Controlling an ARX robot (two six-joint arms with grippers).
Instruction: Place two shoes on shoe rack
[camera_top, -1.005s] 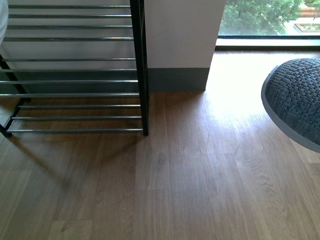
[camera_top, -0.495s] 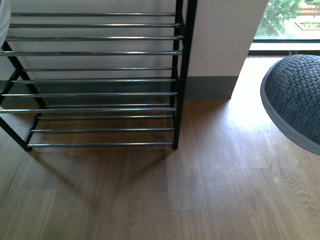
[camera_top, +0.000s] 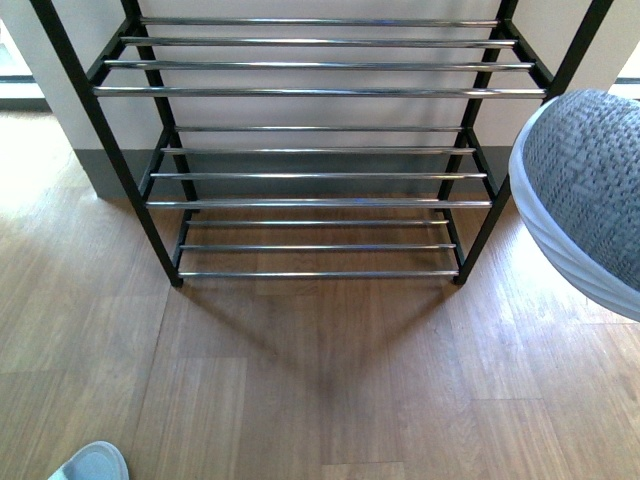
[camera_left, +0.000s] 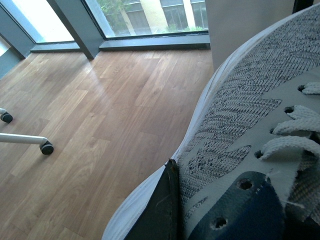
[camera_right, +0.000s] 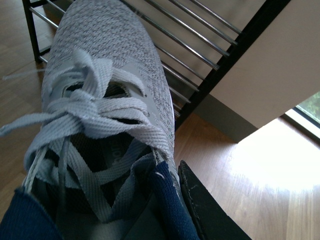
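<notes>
The shoe rack (camera_top: 320, 92) stands straight ahead in the front view, a black frame with tiers of chrome rods, all bare. One grey knit sneaker (camera_top: 585, 190) with a white sole hangs at the right edge, level with the rack's middle tier. In the right wrist view my right gripper (camera_right: 125, 200) is shut on this laced sneaker (camera_right: 105, 85) at its navy collar, one dark finger (camera_right: 205, 210) outside it, the rack (camera_right: 200, 45) just beyond its toe. My left gripper (camera_left: 225, 200) is shut on the other grey sneaker (camera_left: 240, 115), one dark finger (camera_left: 160, 210) against its side.
A pale blue-grey shoe toe (camera_top: 92, 465) pokes in at the bottom left of the front view. The wooden floor (camera_top: 320, 380) stretches before the rack. The left wrist view shows a window sill (camera_left: 150, 42) and a chair's castor (camera_left: 46, 147).
The rack has shifted rightwards across the front view to its centre. The sneaker at the right has stayed at that edge. The pale shoe toe has come into view at the bottom left.
</notes>
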